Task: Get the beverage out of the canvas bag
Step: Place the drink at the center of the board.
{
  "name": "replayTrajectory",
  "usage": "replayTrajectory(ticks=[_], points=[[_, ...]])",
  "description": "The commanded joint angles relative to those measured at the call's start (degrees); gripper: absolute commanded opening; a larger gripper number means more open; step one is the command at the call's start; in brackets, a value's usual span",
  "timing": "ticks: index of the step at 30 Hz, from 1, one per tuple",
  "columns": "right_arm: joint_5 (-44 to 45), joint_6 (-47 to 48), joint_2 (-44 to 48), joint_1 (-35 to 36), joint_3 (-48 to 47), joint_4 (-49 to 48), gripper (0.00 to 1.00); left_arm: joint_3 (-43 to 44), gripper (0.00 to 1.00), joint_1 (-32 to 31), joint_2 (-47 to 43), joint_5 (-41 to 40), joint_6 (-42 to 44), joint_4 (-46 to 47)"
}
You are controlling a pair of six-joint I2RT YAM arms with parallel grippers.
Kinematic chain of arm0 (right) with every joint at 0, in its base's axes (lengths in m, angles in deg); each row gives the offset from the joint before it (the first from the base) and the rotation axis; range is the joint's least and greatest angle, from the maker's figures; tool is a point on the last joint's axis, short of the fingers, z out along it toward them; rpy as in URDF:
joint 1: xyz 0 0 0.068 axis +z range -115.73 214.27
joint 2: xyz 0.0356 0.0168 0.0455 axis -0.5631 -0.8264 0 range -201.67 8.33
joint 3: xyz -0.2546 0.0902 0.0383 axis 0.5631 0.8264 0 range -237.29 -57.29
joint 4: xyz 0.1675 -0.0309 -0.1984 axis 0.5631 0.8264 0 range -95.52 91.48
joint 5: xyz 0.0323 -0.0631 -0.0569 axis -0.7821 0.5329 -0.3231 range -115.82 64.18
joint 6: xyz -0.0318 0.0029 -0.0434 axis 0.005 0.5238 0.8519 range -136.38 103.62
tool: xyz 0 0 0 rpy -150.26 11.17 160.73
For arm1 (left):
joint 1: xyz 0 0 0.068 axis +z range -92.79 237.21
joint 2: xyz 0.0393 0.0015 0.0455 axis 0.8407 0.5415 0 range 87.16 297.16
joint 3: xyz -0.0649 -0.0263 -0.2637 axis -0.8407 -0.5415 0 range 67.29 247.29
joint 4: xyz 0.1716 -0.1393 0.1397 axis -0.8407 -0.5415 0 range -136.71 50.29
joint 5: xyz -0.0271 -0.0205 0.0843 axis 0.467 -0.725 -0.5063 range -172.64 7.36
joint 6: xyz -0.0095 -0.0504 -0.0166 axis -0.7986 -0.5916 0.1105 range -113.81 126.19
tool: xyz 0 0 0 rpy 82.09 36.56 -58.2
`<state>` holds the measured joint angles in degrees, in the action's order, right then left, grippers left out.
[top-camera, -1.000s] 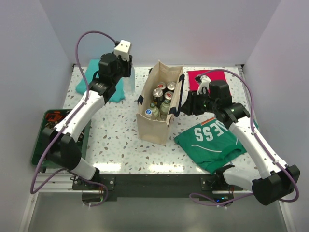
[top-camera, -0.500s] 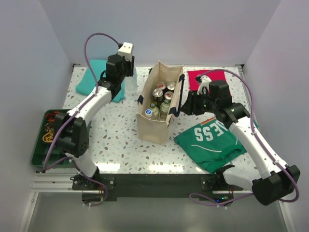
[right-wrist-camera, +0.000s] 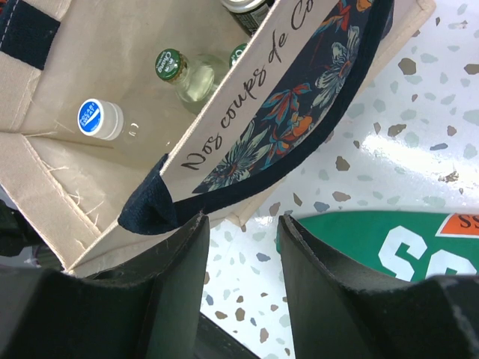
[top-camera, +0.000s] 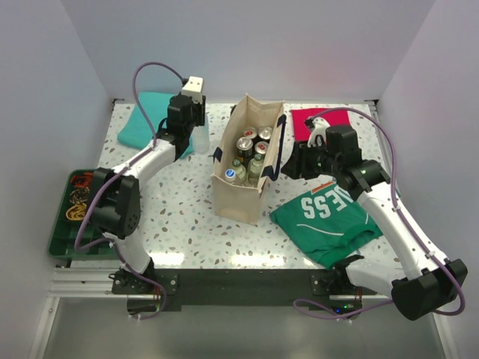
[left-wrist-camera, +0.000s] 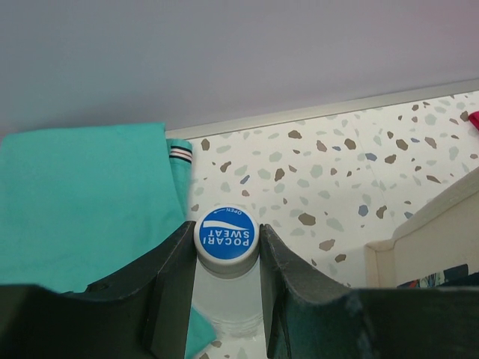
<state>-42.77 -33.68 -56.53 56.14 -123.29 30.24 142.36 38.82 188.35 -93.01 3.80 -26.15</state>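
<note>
My left hand (left-wrist-camera: 227,241) is clamped on the blue-capped bottle (left-wrist-camera: 226,230), out of the canvas bag (top-camera: 238,198) and just left of it, so placement is in hand: lower it upright to the bench (top-camera: 187,217), then release; my right hand (right-wrist-camera: 241,224) stands open right of the bag.

Your left gripper (left-wrist-camera: 227,229) is clamped on a clear bottle (left-wrist-camera: 228,295), one finger on each side just below its blue cap (left-wrist-camera: 226,238), which reads POCARI SWEAT. A teal cloth (left-wrist-camera: 82,202) lies left of the bottle on the speckled table (left-wrist-camera: 359,172). A canvas bag (left-wrist-camera: 426,235) edge shows lower right.
</note>
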Motion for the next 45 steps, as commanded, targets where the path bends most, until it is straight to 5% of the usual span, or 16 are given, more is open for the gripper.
replayTrajectory(ticks=[1,30,34,36,45], points=[[1.1,0.5,0.8,0.4,-2.2,0.1,0.47,1.6,0.00,0.5,-1.5,-1.8,0.2,16.6],[-0.4,-0.7,0.3,0.3,-2.6,-0.8,0.48,-1.1,0.00,1.1,1.3,-4.7,0.2,19.7],[-0.1,-0.7,0.4,0.4,-2.4,-0.9,0.49,-2.3,0.09,1.1,0.6,-4.7,-0.6,19.3],[0.1,-0.7,0.4,0.4,-2.3,-0.9,0.50,-2.7,0.27,1.1,-0.2,-4.6,-0.9,19.3],[0.1,-1.4,1.4,0.3,-0.7,-1.9,0.54,-3.3,0.56,1.1,-2.8,-3.3,-2.3,16.2]])
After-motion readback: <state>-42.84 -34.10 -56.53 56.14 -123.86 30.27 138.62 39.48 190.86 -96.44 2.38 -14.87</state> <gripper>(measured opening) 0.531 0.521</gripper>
